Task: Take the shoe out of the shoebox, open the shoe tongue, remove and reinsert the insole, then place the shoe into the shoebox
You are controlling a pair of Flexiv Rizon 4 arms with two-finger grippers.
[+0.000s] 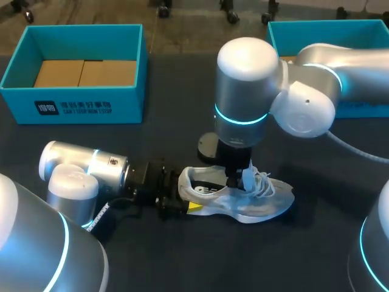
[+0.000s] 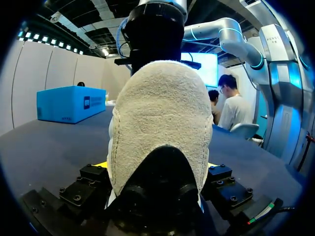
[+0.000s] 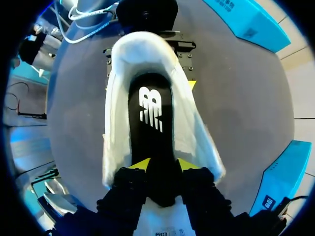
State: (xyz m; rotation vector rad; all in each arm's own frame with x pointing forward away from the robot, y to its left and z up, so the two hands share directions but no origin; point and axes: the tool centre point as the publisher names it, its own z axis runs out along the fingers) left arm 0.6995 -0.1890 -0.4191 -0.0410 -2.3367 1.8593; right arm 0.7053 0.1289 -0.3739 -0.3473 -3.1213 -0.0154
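A blue shoebox (image 1: 73, 106) lined with cardboard (image 1: 85, 73) is sitting at the upper left of the dark table (image 1: 182, 261). A second box (image 1: 316, 27) is lying at the upper right, and the right arm (image 1: 243, 79) is hiding much of it. That arm is standing upright over the middle of the frame and blocking the overhead sight of only the front part of the shoe's opening. The left arm (image 1: 85, 167) is lying low across the lower left.

The shoe (image 1: 255, 204) is resting on its sole on the table just below centre, well apart from both boxes. It is pale grey and white, with its heel pointing left and its white laces (image 1: 262, 179) lying loose near the toe. A black insole (image 3: 150, 113) with a white mark is showing inside it.

The left gripper (image 1: 193, 207) is clamping the heel, with one finger pressing each side. The right gripper (image 3: 165, 164) is reaching down into the shoe's mouth, its yellow tips closing narrowly on the front end of the insole.
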